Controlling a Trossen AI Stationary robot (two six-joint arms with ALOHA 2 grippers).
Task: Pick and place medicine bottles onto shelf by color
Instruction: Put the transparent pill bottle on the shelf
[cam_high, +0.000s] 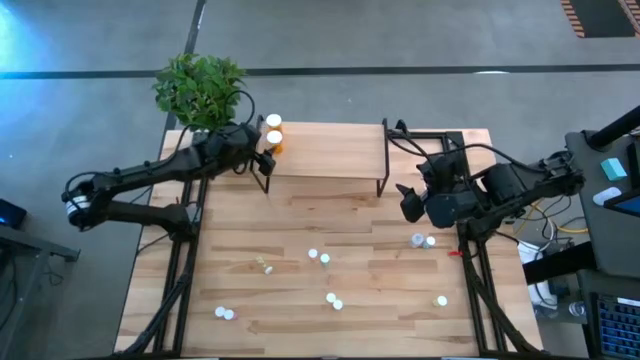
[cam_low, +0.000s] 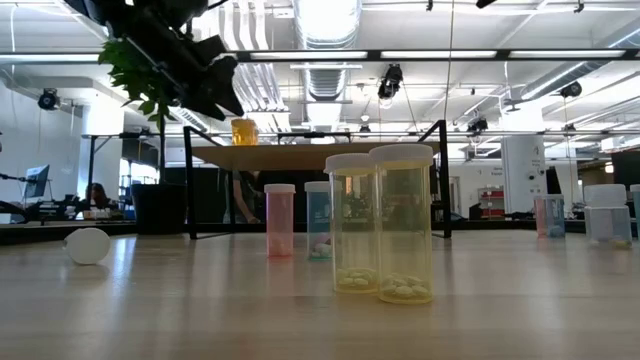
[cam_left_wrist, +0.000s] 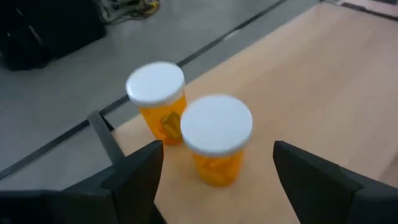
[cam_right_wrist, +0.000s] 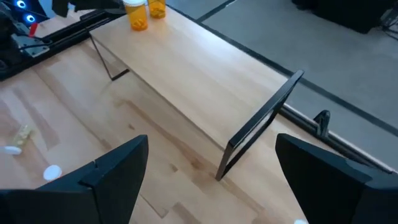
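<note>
Two orange bottles (cam_left_wrist: 216, 138) stand on the shelf's (cam_high: 325, 150) left end, just beyond your left gripper's (cam_left_wrist: 214, 180) spread, empty fingers. Loose bottles (cam_high: 318, 257) lie nearer the right gripper (cam_right_wrist: 208, 168), also agape and empty.

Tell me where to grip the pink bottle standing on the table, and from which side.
Grip the pink bottle around its straight body just under the white cap, coming from above with fingers either side. It stands upright; a blue bottle appears close beside it.
</note>
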